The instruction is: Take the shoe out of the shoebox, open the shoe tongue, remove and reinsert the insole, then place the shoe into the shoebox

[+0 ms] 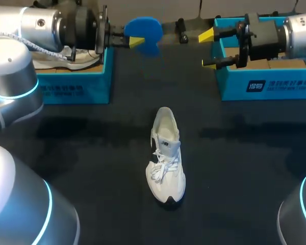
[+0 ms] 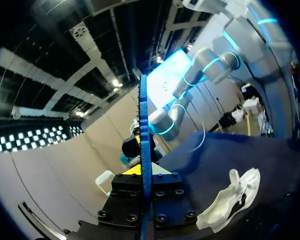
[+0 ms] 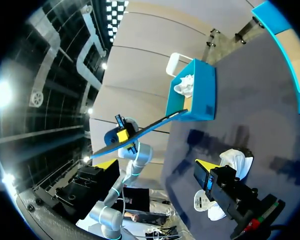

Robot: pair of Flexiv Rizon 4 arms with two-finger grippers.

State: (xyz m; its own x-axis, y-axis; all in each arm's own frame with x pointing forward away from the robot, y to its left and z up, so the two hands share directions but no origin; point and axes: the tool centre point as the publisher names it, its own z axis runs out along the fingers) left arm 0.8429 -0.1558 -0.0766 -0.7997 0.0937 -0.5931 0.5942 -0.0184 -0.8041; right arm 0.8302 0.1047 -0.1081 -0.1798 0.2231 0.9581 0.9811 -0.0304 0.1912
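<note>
Left arm [image 1: 20, 30], at 10 o'clock, and right arm [image 1: 301, 28], at 2 o'clock: glossy silver cylindrical links, joints ringed in cyan light. Left gripper [image 1: 134, 41] and right gripper [image 1: 206, 49]: black screw-studded bodies, yellow wedge tips.

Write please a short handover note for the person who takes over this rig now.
Left gripper: shut on the blue insole, held up above the table's far side.
Right gripper: open, empty, beside the right shoebox.
Shoe: upright on the table's middle, out of the box.
Done: shoe taken out, insole removed.
Left: reinsert the insole, put the shoe into the shoebox.
</note>
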